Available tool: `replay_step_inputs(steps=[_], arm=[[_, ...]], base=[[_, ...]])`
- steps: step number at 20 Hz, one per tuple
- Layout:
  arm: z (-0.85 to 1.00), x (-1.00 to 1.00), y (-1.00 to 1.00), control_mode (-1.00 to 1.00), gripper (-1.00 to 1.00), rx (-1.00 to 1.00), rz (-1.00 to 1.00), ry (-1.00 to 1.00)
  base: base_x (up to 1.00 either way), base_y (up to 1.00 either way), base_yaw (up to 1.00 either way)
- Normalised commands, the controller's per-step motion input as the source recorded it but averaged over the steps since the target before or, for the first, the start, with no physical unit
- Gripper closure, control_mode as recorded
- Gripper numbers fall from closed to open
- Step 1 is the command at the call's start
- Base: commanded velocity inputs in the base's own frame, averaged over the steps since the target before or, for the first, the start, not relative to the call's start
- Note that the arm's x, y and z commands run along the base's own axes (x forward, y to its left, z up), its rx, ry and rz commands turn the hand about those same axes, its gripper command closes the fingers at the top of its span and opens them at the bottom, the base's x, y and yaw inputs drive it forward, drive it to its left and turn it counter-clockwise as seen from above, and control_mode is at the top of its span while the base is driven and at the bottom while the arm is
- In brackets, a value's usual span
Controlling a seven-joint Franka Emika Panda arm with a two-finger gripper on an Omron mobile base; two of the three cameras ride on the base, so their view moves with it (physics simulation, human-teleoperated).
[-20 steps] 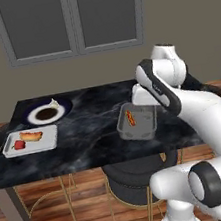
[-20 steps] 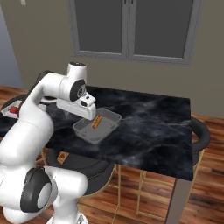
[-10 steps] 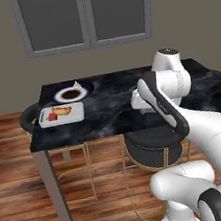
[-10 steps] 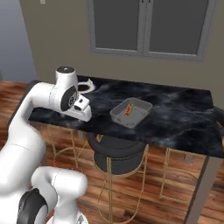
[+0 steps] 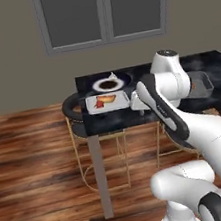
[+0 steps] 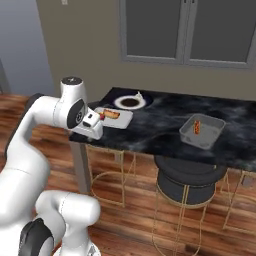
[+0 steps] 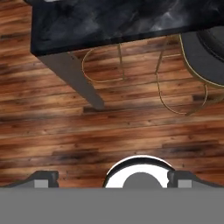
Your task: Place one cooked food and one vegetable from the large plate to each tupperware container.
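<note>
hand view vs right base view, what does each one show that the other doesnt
Hand view alone: the gripper's two fingers.

Right base view alone: the large plate, the pale container holding food, the darker container with an orange-red piece, and the window.

Both: the dark marble tabletop, gold-framed stools and plank floor.

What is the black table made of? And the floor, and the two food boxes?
The table top looks like polished black marble, with pale cloudy veins. The floor looks like varnished wood: brown planks with grain. The pale container looks like opaque grey-white plastic, and the darker container like see-through grey plastic, though glass is possible.
</note>
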Motion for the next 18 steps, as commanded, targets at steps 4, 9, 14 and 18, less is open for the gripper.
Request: replay_step_inputs(steps=[4, 9, 14, 18], arm=[[0.00, 0.00, 0.00, 1.00, -1.00, 0.00, 0.00, 0.00], [0.00, 0.00, 0.00, 1.00, -1.00, 0.00, 0.00, 0.00], [0.00, 0.00, 0.00, 1.00, -1.00, 0.00, 0.00, 0.00], [0.00, 0.00, 0.00, 1.00, -1.00, 0.00, 0.00, 0.00]], base=[[0.11, 1.00, -0.20], [0.07, 1.00, -0.27], [0.16, 1.00, -0.31], [0.29, 1.00, -0.33]])
